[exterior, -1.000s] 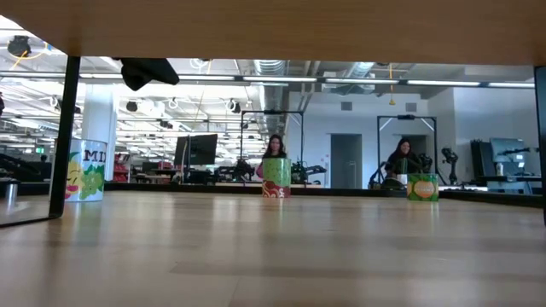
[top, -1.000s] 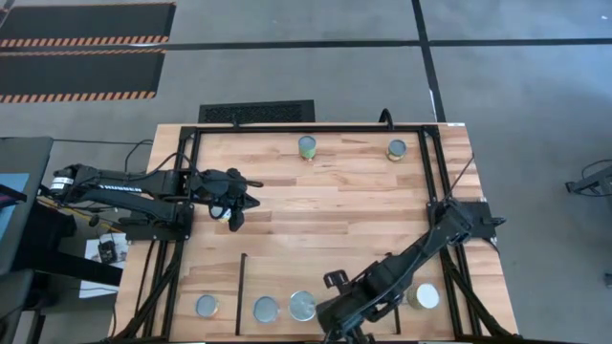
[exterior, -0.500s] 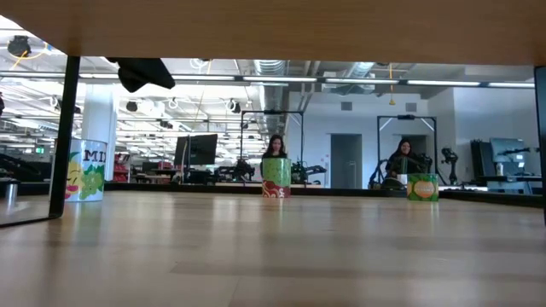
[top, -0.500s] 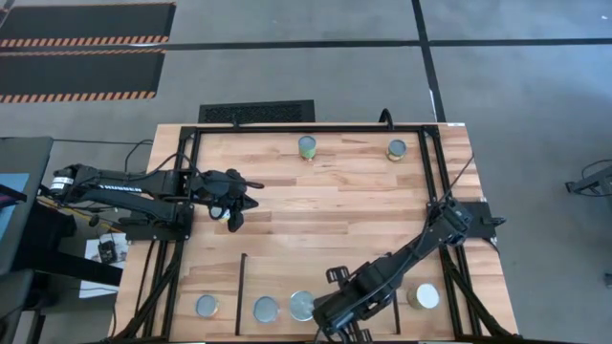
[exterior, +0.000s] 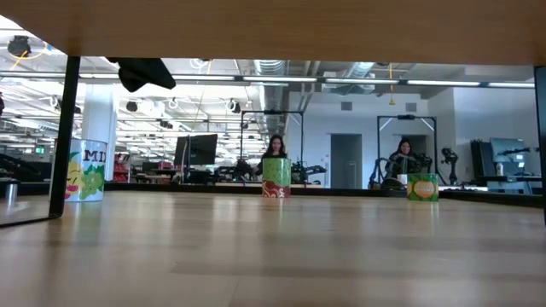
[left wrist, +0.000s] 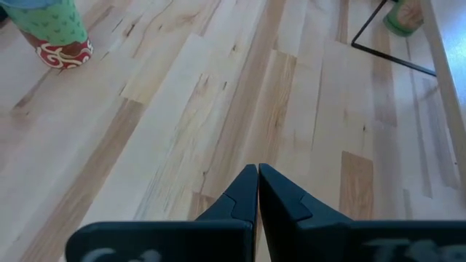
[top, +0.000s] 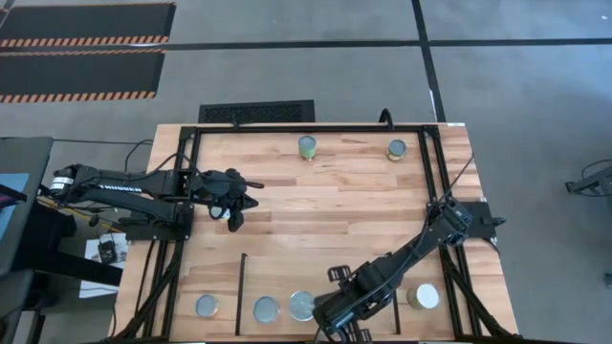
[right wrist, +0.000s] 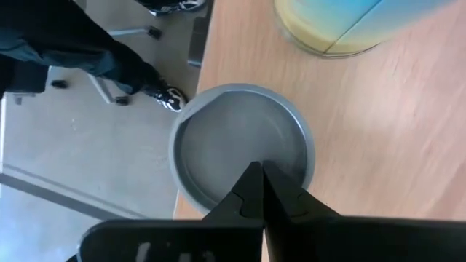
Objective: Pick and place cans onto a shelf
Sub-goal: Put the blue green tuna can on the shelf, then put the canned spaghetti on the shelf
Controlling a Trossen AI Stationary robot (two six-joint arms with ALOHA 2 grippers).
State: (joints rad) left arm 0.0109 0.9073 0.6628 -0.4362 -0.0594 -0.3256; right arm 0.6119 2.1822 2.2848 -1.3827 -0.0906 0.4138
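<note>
the light wood-plank shelf section (top: 287, 287), bounded by thin black straight bars along the desk's near edge, is holding three silver-topped cylindrical tins (top: 266, 309) side by side, the wider one (top: 302, 306) lying in the middle. another grey-topped tin (top: 207, 306) is sitting just outside the left bar, a bright white-topped tin (top: 423, 296) near the near right corner, and two greenish-labelled tins (top: 307, 146) (top: 396, 149) by the far edge, so most of the placing is still waiting. the right claw (right wrist: 256, 175), fingers pressed together and holding nothing, is hovering directly over the rightmost shelf tin's round top. the left claw (left wrist: 258, 175), also closed and empty, is waiting above bare planks near the left edge.
</note>
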